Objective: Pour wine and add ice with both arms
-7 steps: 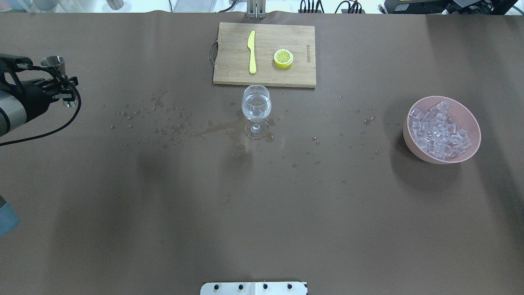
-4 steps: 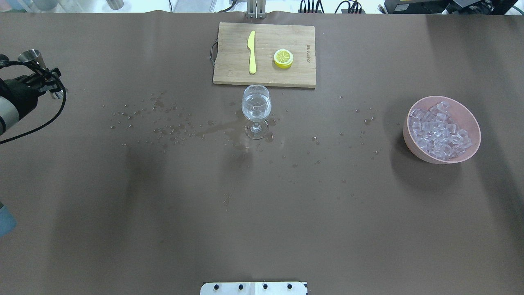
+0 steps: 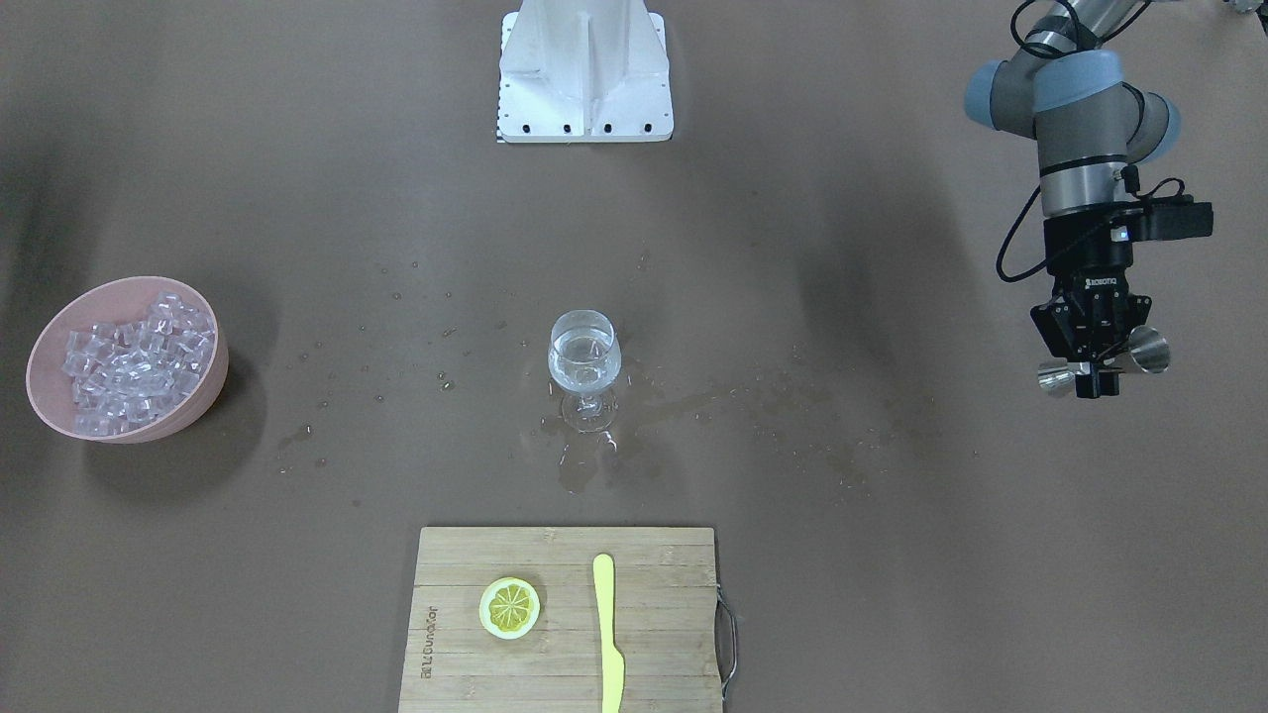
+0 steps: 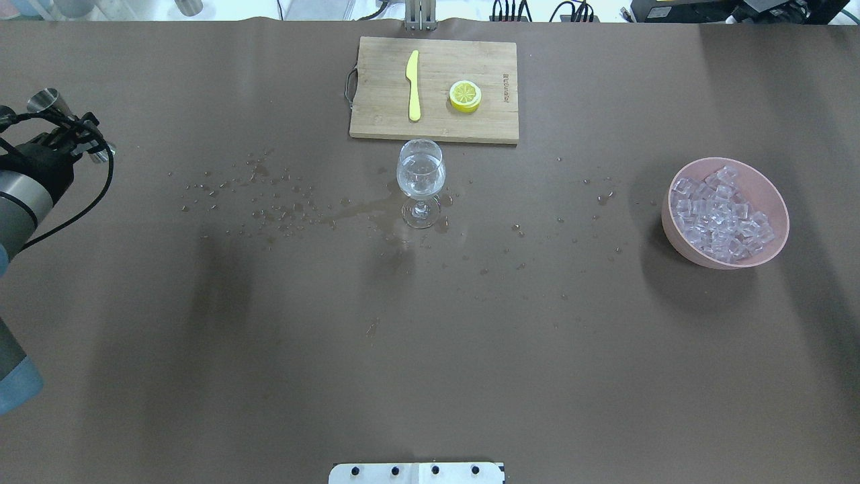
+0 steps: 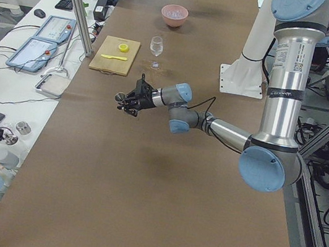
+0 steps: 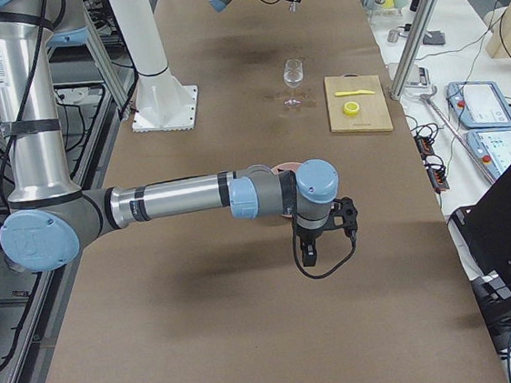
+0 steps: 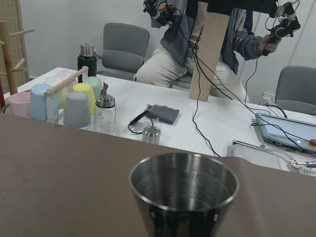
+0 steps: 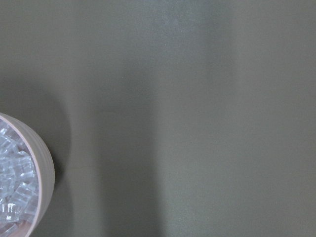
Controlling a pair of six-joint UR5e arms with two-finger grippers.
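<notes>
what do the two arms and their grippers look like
Both arms are silver-grey tubes with light blue joint caps: the left arm and the right arm. Each ends in a black gripper with a looping black cable, the left gripper bearing white ROBOTIQ lettering, the right gripper showing no legible marking.

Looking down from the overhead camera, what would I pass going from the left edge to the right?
left gripper holding a steel jigger, wine glass, lemon slice, pink bowl of ice. The cutting board and knife overlap the glass, so they are left out.
</notes>
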